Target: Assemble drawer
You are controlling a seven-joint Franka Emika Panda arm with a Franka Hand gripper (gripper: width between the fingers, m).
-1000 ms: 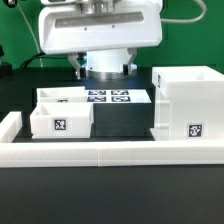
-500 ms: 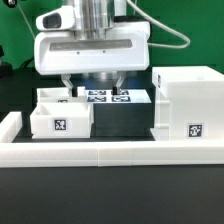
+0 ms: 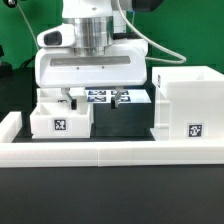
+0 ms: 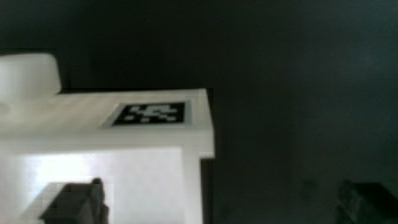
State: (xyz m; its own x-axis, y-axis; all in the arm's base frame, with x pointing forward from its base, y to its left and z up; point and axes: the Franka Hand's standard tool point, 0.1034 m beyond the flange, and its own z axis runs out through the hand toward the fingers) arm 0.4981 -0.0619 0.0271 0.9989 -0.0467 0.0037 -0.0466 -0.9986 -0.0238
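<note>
Two small white trays stand at the exterior view's left, the front one showing a square tag and the other just behind it. The tall white housing stands at the right with a tag low on its front. My gripper hangs open and empty just above the front tray and the black mat beside it. In the wrist view the gripper is open: one finger is over a tagged white tray, the other finger over dark table.
A long low white rail runs across the front and up the left side. The marker board lies flat to the right of the rear tray, partly hidden by my fingers. A black mat lies between the trays and the housing.
My gripper has come down from above the marker board to just above the front tray. Its fingers now show below the white body. The trays and housing have not moved.
</note>
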